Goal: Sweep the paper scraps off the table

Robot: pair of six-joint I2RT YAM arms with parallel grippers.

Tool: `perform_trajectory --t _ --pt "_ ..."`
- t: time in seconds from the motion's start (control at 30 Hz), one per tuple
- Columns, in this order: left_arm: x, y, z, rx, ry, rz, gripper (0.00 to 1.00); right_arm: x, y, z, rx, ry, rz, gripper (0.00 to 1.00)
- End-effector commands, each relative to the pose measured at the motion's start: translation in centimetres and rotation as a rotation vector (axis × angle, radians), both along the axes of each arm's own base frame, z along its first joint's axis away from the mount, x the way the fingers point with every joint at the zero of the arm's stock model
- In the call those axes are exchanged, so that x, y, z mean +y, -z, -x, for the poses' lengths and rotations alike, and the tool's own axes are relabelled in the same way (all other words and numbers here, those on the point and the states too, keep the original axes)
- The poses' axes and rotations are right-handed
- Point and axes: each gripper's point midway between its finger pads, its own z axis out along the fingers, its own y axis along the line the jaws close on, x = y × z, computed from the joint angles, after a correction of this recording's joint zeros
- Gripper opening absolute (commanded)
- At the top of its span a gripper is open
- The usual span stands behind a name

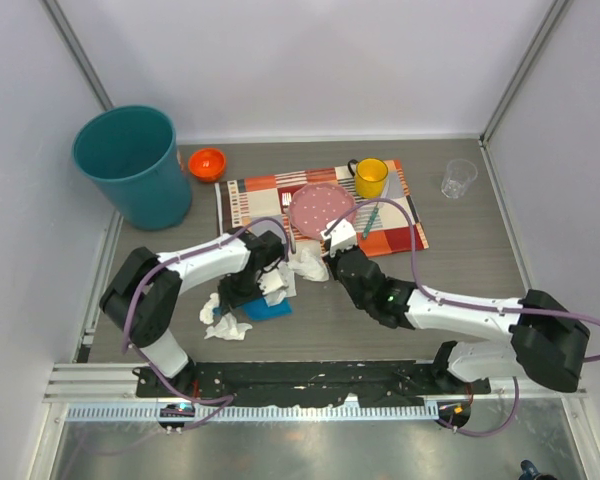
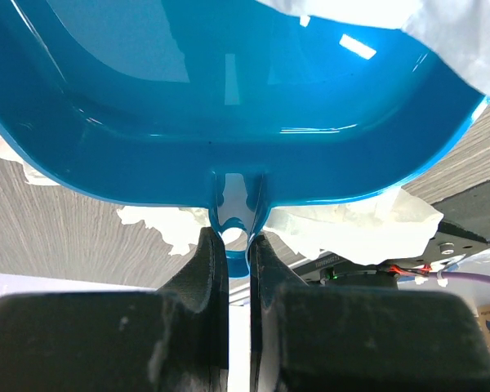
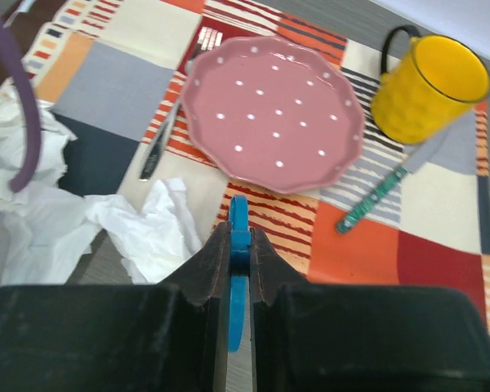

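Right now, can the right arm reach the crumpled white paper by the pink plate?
Probably yes: the crumpled white paper lies just beside its jaws, nothing between, though they grip a thin blue handle.

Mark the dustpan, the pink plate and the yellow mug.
dustpan [image 2: 229, 122]: left wrist view, broad blue body.
pink plate [image 3: 273, 114]: right wrist view, middle of its face.
yellow mug [image 3: 410, 114]: right wrist view, outer wall.

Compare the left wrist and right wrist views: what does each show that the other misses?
Left wrist only: the blue dustpan, its handle clamped in the left gripper. Right wrist only: the pink plate, yellow mug and patchwork placemat, with the right gripper shut on a thin blue handle. Both: white paper scraps.
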Motion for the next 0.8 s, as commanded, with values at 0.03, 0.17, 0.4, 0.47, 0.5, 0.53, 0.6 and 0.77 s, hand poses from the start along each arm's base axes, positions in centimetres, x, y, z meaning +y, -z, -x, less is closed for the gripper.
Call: perform_trajectory --t 0.03,0.17,0.4,0.47,0.5,0.53,0.6,0.77 --pt "-0.6 -0.6 -0.6 -0.016 -0.015 0.024 0.00 4.6 -3.8 -0.4 -0.088 -0.161 -0.114 0.01" --pt "-0.4 -0.5 -0.6 -0.013 -0.018 0.018 0.00 6.8 -3.9 0.8 -0.087 -0.293 -0.157 0.01" --pt "0.2 -0.5 -1.3 -0.026 -0.038 0.008 0.00 10.3 -2.2 1.7 -0.012 -0.425 -0.202 0.01" --pt "0.2 -0.5 -1.5 -0.033 -0.045 0.009 0.00 11.4 -2.9 2.3 0.005 -0.459 -0.272 0.01" --pt "0.1 -0.5 -1.6 -0.036 -0.047 0.013 0.00 12.0 -3.2 2.9 0.020 -0.476 -0.303 0.01" --pt "0.1 -0.5 -1.7 -0.040 -0.048 0.016 0.00 12.2 -3.7 3.1 0.012 -0.482 -0.318 0.01" --pt "0.1 -0.5 -1.8 -0.044 -0.056 0.017 0.00 12.7 -4.4 4.2 0.008 -0.500 -0.330 0.01" --pt "-0.3 -0.2 -1.8 -0.029 -0.078 0.043 0.00 12.7 -5.8 5.6 0.052 -0.477 -0.422 0.01"
